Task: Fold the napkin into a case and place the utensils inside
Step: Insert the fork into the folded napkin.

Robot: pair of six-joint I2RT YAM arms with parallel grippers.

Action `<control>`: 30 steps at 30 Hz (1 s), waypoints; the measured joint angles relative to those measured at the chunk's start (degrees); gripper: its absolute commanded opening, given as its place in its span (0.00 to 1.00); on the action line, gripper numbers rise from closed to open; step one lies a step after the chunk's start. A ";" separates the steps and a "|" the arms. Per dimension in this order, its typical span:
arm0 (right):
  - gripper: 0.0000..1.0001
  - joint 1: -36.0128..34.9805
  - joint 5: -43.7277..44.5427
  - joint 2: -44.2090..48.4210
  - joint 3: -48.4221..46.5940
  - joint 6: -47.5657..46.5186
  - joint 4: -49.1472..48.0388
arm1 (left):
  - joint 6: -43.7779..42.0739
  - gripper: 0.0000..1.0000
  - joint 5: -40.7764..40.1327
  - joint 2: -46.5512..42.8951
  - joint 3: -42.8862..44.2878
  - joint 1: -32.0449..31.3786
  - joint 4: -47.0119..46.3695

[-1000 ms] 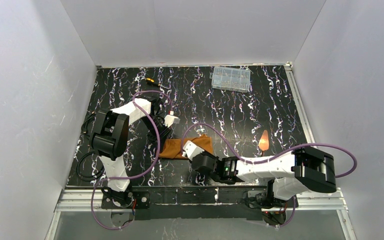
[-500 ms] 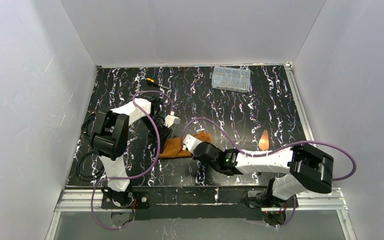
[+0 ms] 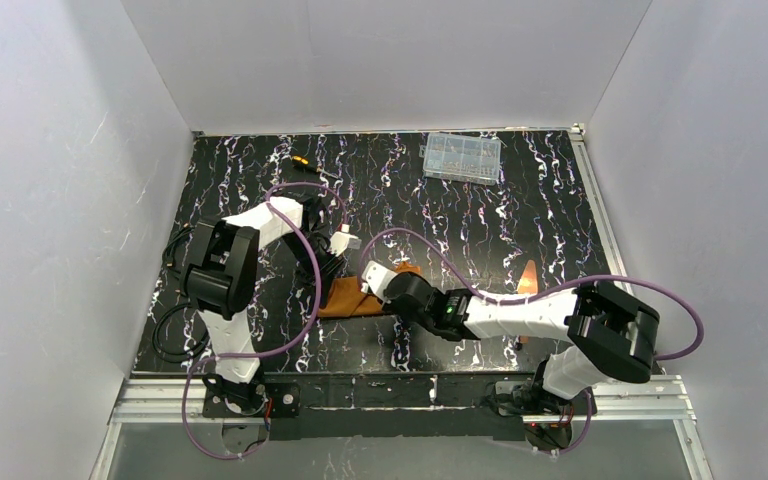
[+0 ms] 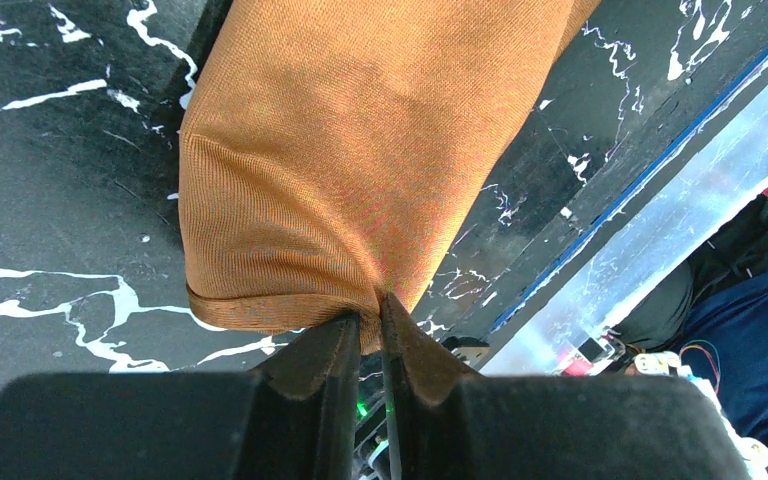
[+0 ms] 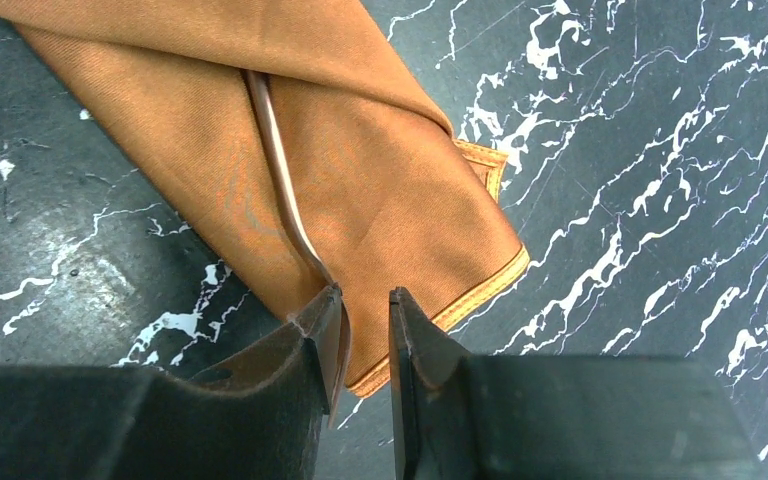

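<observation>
Folding looks done, as far as I can judge: the napkin (image 3: 345,298) lies as a narrow layered pouch on the table (image 3: 460,220), near its 6 o'clock edge and between the two arms. The left gripper (image 4: 368,325) has its fingers pressed together on the hemmed edge of the cloth, pinching and lifting it so the fabric bunches toward them. In the right wrist view one copper utensil (image 5: 278,150) lies part-way under the upper flap. Its handle runs from 6 o'clock up toward 11 o'clock, and its near end rests against the inner face of one finger. The right gripper (image 5: 365,320) has its fingers slightly apart, wider than the handle, so it seems to guide the piece rather than clamp it. This piece looks only partly inside, and no other cutlery shows in the pouch, so more loading probably remains. A small orange patch (image 3: 528,280) at 3 o'clock from the cloth may be another piece, but it is too small to tell. The clear box (image 3: 462,157) sits at 1 o'clock and the screwdriver (image 3: 305,162) at 11 o'clock, both well apart from the work.
</observation>
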State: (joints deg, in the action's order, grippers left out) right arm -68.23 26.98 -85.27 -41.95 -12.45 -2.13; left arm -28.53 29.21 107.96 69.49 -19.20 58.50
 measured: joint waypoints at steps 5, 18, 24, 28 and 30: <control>0.54 0.90 -0.13 0.00 0.00 0.15 -0.61 | -0.04 0.13 0.20 0.50 0.00 0.00 0.20; 0.96 4.37 -3.76 9.99 -1.95 9.03 4.44 | -0.87 0.43 0.46 0.26 7.61 0.42 6.91; 0.77 4.87 -9.22 12.26 -2.40 12.87 8.17 | -1.18 0.54 0.44 -1.53 8.33 1.33 11.19; 0.67 4.92 -11.56 13.90 -1.29 15.37 11.26 | -1.55 0.54 0.57 -1.95 10.19 1.57 15.26; 0.67 5.05 -12.13 15.13 0.02 16.90 12.41 | -1.95 0.54 1.05 -1.95 13.70 1.57 17.81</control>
State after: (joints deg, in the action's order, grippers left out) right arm -63.18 14.85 -70.15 -41.93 4.45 10.28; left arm -30.48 30.26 106.02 83.20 -17.63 76.31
